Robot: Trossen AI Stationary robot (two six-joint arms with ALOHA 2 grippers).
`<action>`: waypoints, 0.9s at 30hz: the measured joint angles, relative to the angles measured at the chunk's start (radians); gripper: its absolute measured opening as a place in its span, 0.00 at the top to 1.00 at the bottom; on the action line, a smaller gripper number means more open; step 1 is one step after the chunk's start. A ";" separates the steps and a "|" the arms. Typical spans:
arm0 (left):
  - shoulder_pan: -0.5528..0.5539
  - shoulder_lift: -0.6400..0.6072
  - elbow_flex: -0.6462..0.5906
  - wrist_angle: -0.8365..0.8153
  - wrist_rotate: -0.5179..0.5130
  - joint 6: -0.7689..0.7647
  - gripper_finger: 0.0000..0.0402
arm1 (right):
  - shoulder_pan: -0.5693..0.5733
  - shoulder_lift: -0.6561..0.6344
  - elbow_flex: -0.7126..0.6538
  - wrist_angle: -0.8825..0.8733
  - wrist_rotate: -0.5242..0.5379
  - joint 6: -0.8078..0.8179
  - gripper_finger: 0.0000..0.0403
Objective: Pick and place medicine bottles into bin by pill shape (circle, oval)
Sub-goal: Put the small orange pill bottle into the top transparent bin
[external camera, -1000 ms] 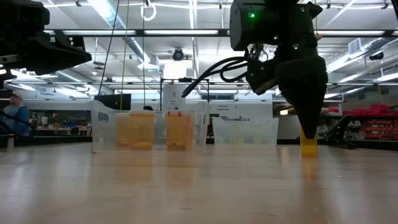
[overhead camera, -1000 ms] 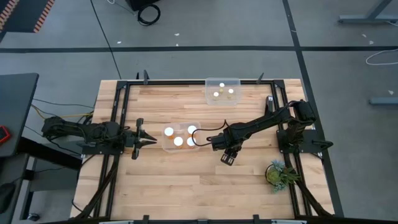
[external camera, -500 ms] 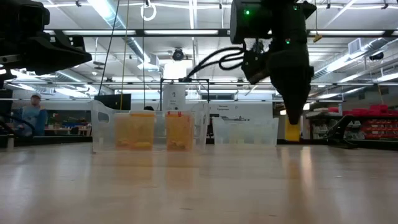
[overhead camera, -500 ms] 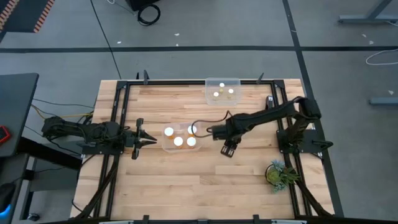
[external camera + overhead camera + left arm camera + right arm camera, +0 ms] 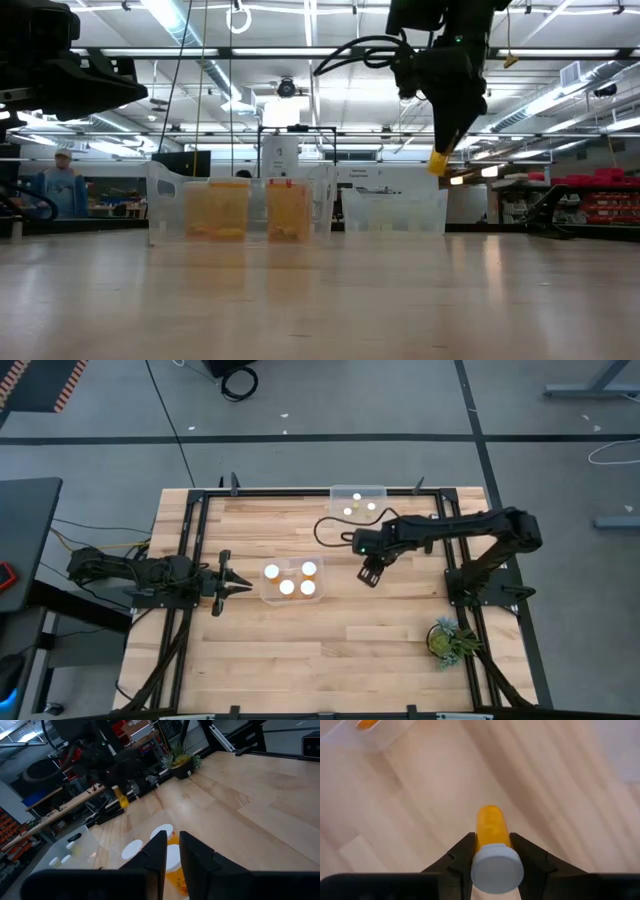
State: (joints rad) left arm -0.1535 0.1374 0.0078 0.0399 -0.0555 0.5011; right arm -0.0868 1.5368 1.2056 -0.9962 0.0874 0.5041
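My right gripper (image 5: 369, 575) hangs over the middle of the table, between the two clear bins, shut on a small amber bottle with a white cap (image 5: 491, 832). The bottle's amber end (image 5: 438, 162) shows well above the table. The near bin (image 5: 268, 596) holds four bottles (image 5: 287, 587) standing on their bases. The far bin (image 5: 336, 491) holds three more (image 5: 348, 511). My left gripper (image 5: 243, 587) stays high by the near bin's left wall, its fingers nearly together and empty. Its wrist view shows the near bin's white caps (image 5: 162, 831). My right gripper pinches the bottle between its two fingers (image 5: 464, 851), on the body's sides (image 5: 479, 840) just below the white cap. The fingers slant down from above and lie along the bottle. The bottle is lifted clear and tilted, cap toward the wrist, amber end past the fingertips.
A small green plant (image 5: 447, 638) stands at the table's near right corner. A black frame (image 5: 190, 550) runs around the tabletop. Bare wood (image 5: 320, 660) lies toward the near edge. A person (image 5: 62, 185) stands in the room beyond the table.
My right gripper has risen and gone toward the table's far edge, toward the far bin, still shut on the bottle. The bottle stood on the table a second ago; now it is lifted clear and tipped.
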 joint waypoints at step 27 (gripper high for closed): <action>0.000 0.000 0.000 0.000 0.000 0.000 0.87 | -0.326 0.272 0.376 -0.076 0.078 -0.420 0.70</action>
State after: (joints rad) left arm -0.1535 0.1375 0.0078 0.0399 -0.0555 0.5011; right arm -0.4130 1.8091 1.5819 -1.0723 0.1652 0.0843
